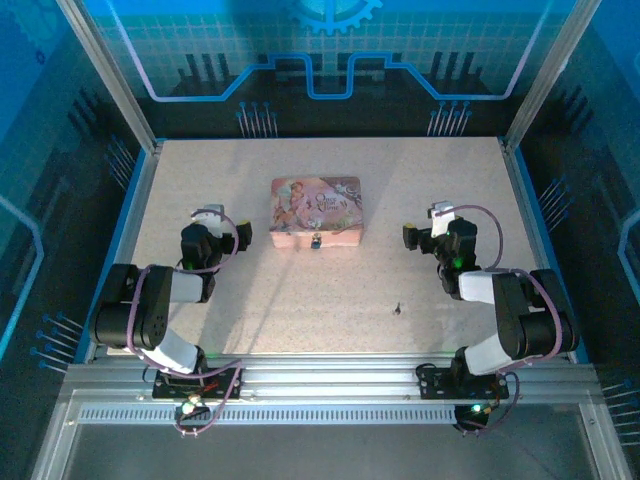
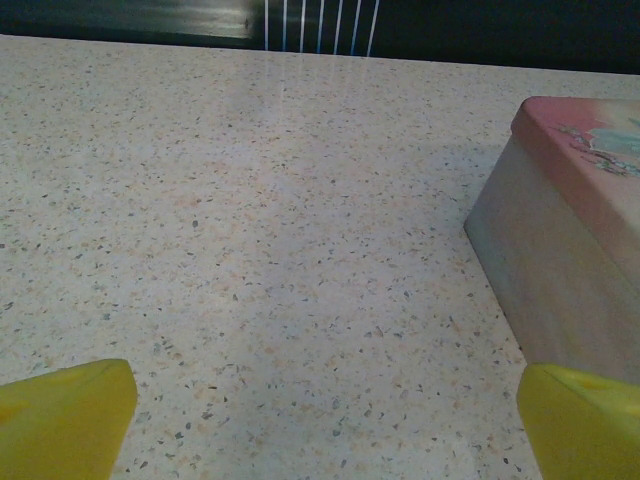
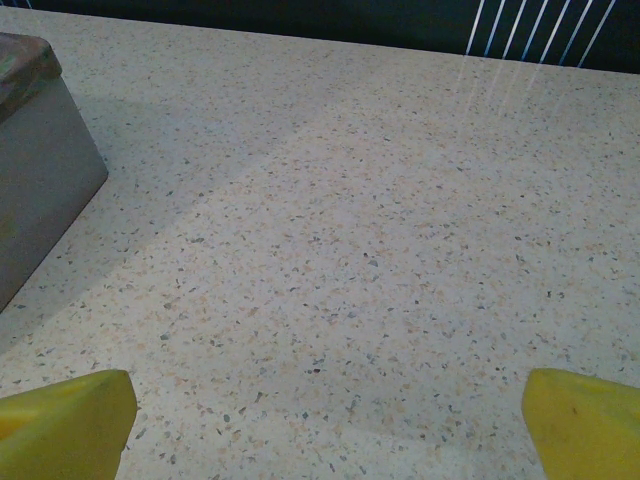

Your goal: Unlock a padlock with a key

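The task is sitting at its opening step, with nothing being grasped yet. In the top view the pink illustrated rectangular tin [image 1: 315,210] is lying at the centre of the pale speckled desk [image 1: 300,310]. The tiny dark-bluish padlock [image 1: 316,241] is showing at the middle of the tin's lower edge, apparently hanging against its front wall. The very small, thin dark metal key [image 1: 398,309] is lying alone on the desk, lower right of centre and well apart from the tin. The left tool [image 1: 226,230] is hovering left of the tin and the right tool [image 1: 428,228] right of it, each near the tin but not touching it. Both tools are standing released: in the left wrist view the yellow fingertips [image 2: 65,420] are sitting far apart in the bottom corners, and in the right wrist view the yellow fingertips [image 3: 65,425] are doing the same, with bare desk between them. The right tool is lying nearer the key, so the next move probably calls for lowering it over that sliver and pinching it precisely, since so thin a piece is likely to slip, while the left tool is hovering beside the tin.
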Controlling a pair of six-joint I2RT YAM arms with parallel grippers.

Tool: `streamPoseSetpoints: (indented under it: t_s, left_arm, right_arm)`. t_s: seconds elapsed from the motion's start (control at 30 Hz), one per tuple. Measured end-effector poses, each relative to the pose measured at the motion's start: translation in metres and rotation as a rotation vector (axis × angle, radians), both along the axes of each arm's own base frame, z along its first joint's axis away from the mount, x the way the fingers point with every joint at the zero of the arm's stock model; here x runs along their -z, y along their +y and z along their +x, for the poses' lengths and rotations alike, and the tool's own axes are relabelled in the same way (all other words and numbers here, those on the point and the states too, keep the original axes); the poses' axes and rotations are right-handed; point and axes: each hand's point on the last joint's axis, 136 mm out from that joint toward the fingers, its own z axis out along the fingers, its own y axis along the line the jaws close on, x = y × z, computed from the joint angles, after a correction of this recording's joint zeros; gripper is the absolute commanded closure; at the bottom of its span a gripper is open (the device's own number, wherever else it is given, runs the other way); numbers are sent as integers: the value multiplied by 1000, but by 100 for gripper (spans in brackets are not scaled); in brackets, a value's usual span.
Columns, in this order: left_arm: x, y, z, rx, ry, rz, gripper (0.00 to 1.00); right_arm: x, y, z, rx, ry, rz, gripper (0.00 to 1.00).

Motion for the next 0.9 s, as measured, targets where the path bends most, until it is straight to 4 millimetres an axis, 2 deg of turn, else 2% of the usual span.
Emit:
streamPoseSetpoints:
  t_s: [0.23, 0.37, 0.5, 0.77, 0.83, 0.9]
  left_arm:
    - [-7, 2, -3, -11, -8, 5, 1]
    - [-34, 0, -8, -18, -56, 12, 1]
    - [-62, -1, -15, -37, -83, -3, 1]
    - [-123, -4, -11, -102, -17, -234, 1]
    - [-128, -11, -15, -93, 12, -302, 1]
    - [-124, -20, -21, -77, 60, -359, 1]
  right_arm:
    - [3, 0, -1, -2, 31, -1, 0]
    - [-8, -1, -3, 5, 30, 0, 0]
    - [-29, -2, -5, 25, 29, 24, 0]
    - [-74, 0, -9, 96, 151, 184, 0]
    - [-80, 4, -13, 111, 214, 235, 0]
    - [-80, 11, -20, 119, 279, 271, 0]
